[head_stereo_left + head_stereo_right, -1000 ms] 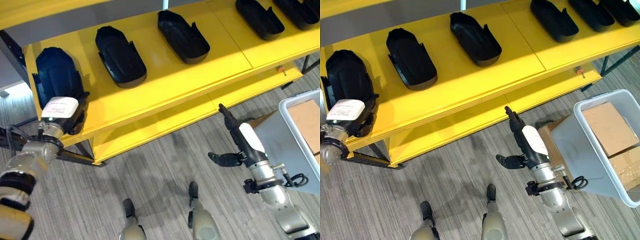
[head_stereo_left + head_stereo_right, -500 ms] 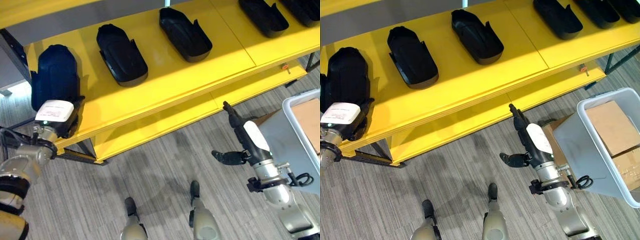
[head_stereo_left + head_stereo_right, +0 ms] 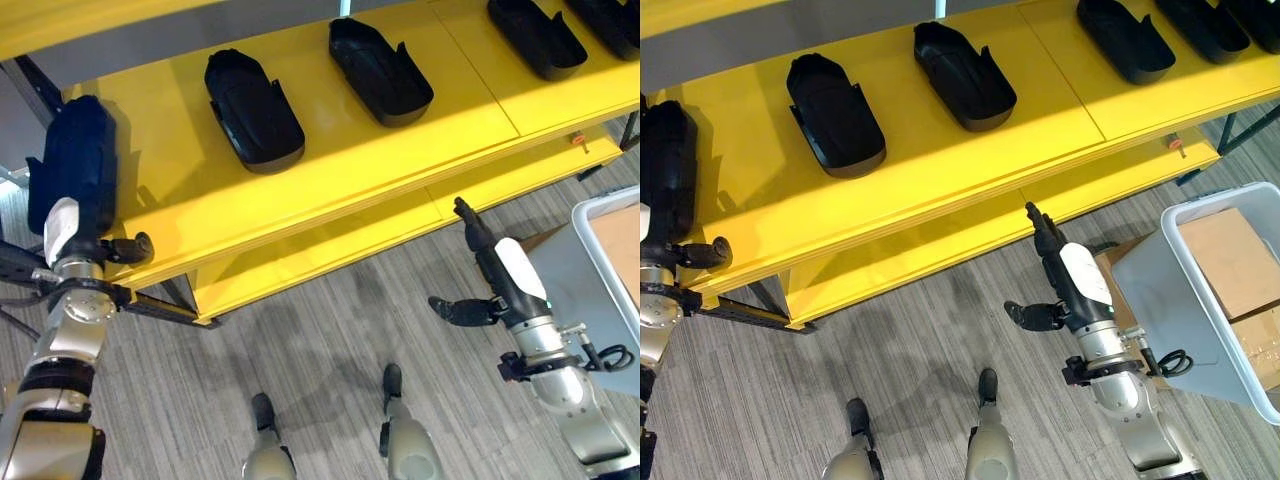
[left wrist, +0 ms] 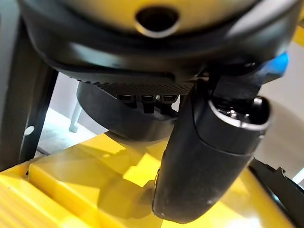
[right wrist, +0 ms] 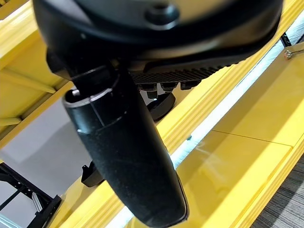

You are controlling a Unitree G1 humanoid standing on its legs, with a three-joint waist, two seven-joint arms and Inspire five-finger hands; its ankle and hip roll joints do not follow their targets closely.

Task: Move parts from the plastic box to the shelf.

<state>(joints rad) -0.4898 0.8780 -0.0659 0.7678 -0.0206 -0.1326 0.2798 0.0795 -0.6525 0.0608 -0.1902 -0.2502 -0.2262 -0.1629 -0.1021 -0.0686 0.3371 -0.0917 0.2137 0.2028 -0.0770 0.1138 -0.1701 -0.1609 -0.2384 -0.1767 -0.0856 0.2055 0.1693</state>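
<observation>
Yellow shelf (image 3: pixel 330 170) carries a row of black parts, the leftmost part (image 3: pixel 75 160) already set down and released by the left robot hand (image 3: pixel 70 235), while the right robot hand (image 3: pixel 490 280) hangs open near the plastic box (image 3: pixel 1180 290).

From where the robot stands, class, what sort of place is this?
Probably a factory or warehouse parts area: a long yellow shelf holds a row of moulded black plastic parts, beside a grey plastic box containing cardboard boxes.

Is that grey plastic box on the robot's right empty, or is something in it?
Not empty. In the right eye view the plastic box holds brown cardboard cartons. Whether any black parts lie among them, the pictures do not show.
</observation>
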